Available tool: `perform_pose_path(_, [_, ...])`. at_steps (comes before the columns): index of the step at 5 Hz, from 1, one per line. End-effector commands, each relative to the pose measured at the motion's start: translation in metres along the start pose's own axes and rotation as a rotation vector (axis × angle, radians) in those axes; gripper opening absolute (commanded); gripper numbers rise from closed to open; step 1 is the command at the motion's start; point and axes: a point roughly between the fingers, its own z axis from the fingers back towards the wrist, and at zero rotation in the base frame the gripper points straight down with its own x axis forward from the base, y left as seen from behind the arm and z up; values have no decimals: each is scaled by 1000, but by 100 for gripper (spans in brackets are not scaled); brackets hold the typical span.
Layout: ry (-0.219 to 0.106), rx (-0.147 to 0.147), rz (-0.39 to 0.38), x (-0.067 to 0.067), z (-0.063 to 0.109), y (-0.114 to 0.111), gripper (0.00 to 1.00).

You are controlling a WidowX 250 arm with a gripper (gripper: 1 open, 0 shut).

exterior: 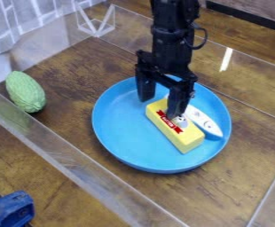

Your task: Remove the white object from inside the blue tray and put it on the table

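The blue tray [119, 126] lies on the brown wooden table [81, 75]. Inside it, the white object [204, 122] lies against the right side of a yellow block [178, 129] with a red-white label. My gripper [162, 105] points down over the tray's far half, open, with nothing between its fingers. Its fingertips straddle the far end of the yellow block. The white object is just right of the right finger [183, 102], apart from it.
A green oval object [25, 91] rests on the table at the left. Clear acrylic panels [69, 155] border the table at the front and left. Something blue [7, 211] sits outside the panel at the bottom left.
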Motion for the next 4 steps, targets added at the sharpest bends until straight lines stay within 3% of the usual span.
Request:
perform_pose_path(1, [-85,12,-94,12,24,-8,100])
perform_pose_path(2, [-99,12,-169,19,23,-13,100])
perform_pose_path(4, [-124,18,-137,40,32,-26,100])
